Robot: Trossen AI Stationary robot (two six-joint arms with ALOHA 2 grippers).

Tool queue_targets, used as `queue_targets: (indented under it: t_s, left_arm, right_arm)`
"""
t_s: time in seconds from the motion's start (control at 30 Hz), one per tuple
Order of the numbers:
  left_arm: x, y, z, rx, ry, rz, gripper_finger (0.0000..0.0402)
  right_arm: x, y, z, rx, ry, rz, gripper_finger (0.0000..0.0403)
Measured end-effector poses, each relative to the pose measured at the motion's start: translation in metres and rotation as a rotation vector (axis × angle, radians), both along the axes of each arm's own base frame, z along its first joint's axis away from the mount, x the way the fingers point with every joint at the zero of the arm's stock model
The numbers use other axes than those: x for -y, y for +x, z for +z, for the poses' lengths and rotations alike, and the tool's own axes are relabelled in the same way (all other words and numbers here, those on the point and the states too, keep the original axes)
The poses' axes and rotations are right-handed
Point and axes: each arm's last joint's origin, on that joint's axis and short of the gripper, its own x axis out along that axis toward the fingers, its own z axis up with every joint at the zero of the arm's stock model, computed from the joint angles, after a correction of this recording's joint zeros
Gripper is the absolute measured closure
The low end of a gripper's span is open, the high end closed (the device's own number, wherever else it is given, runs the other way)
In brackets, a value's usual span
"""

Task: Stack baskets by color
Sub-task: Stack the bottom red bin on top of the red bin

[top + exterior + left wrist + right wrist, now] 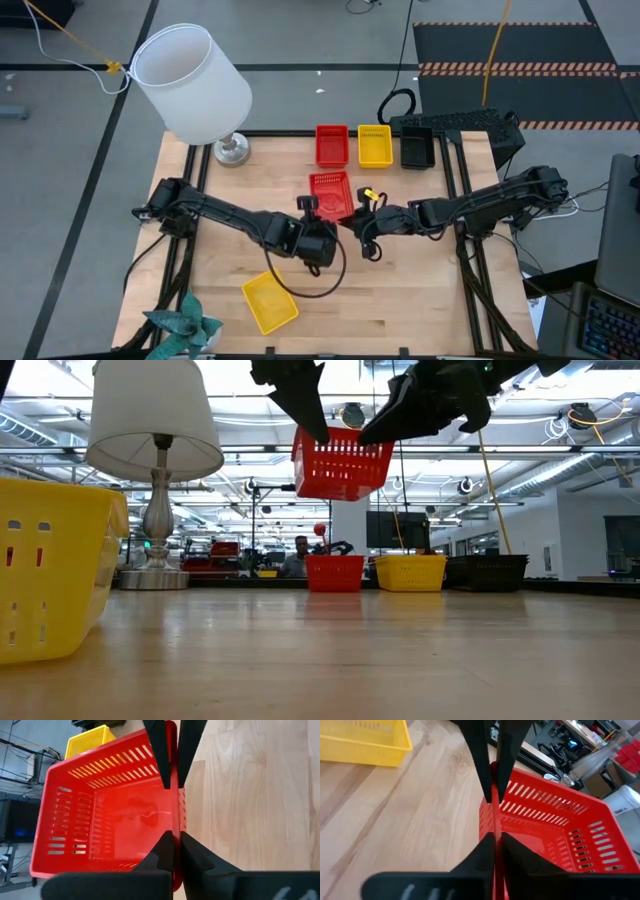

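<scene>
Yellow perforated plastic basket [50, 565] sits closest to the low camera, resting on the pale wooden surface [400, 290] near the front edge, untouched.

Both hands are on one thing: the red perforated plastic basket [342, 462], lifted well clear of the surface, mid-table.
- Left hand [172, 810]: fingers together, clamped on the thin rim of one wall.
- Right hand [492, 817]: fingers together, clamped on the rim of the same wall.

Basket hangs slightly tilted between them in the low view.

Outward from there: a second red basket [331, 144], a second yellow basket [375, 145] and a black mesh basket [417, 148] stand in a row at the far edge, just beside each other. White lampshade lamp [192, 85] at the far left corner, green plant [183, 328] at the near left corner.

Risks, my read:
- Two-arm hold on a flexible thin wall. Any mismatch in arm motion would twist or bow the basket and could pop a rim out of one pinch.
- If one hand lets go early, it swings off the other and may drop.
- Target is likely the far red basket; it is just beside the yellow one, so an off-centre or tilted descent could land on the yellow rim or shove the row.
- Perforations could snag a fingertip on release.
</scene>
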Motion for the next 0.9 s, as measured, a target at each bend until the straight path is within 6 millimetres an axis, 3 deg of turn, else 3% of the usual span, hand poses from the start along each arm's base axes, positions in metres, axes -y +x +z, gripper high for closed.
queue_targets:
  t_s: [0.13,0.37,0.5,0.67,0.9]
  left_arm:
    - [0.000,0.000,0.000,0.015,-0.004,0.022,0.0374]
    - [0.003,-0.001,0.002,0.081,0.003,0.098,0.0227]
    - [0.012,-0.010,0.011,0.116,0.009,0.115,0.0171]
    - [0.024,-0.027,0.027,0.183,-0.034,0.137,0.0156]
    - [0.043,-0.052,0.029,0.155,-0.019,0.182,0.0185]
  right_arm:
    - [0.001,0.000,0.000,-0.001,-0.003,-0.004,0.0390]
    - [0.002,-0.001,0.000,-0.018,-0.049,0.015,0.0397]
    - [0.004,-0.007,0.003,-0.049,-0.093,0.036,0.0394]
    - [0.010,-0.018,0.016,-0.037,-0.130,0.042,0.0395]
    - [0.019,-0.033,0.036,0.026,-0.134,0.019,0.0395]
